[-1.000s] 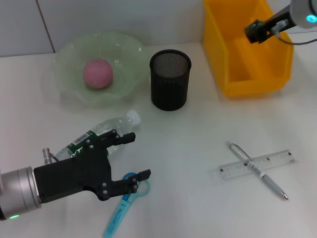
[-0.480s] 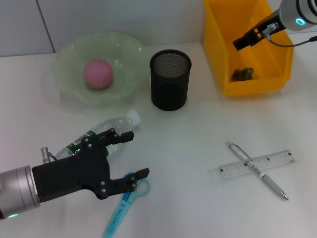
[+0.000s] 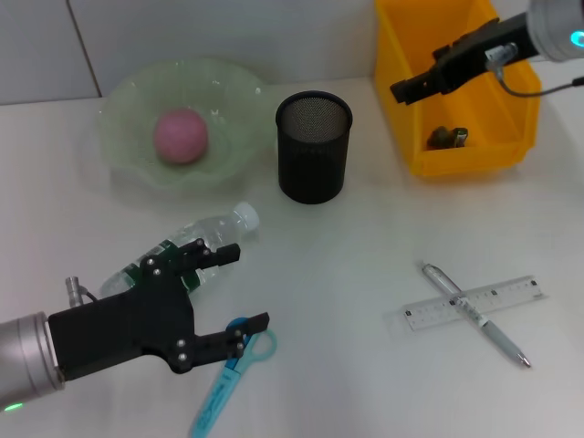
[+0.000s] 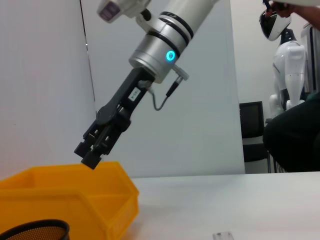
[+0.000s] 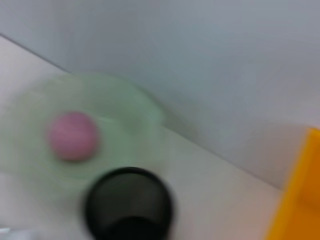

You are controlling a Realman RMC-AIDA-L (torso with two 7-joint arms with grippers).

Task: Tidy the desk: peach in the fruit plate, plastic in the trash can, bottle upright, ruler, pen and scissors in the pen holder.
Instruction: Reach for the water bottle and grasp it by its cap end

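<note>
My left gripper [image 3: 244, 286] is open, low over the table between the lying clear bottle [image 3: 187, 245] and the blue scissors [image 3: 228, 370]. The pink peach [image 3: 181, 135] lies in the green fruit plate [image 3: 123, 96]. The crumpled plastic [image 3: 447, 137] lies inside the yellow trash can [image 3: 438, 164]. My right gripper [image 3: 403, 91] is open and empty, over the can's left wall; it also shows in the left wrist view [image 4: 91, 151]. The pen [image 3: 479, 319] lies across the clear ruler [image 3: 511, 294] at the front right. The black mesh pen holder [image 3: 313, 146] stands in the middle.
The right wrist view shows, blurred, the peach [image 5: 73, 136], the pen holder [image 5: 129, 207] and the can's edge [image 5: 302, 200]. A white wall runs behind the table. A person and a chair stand far off in the left wrist view.
The right gripper let the plastic drop into the yellow can and swung left over the can's left wall. My left arm drew back slightly toward the front left.
</note>
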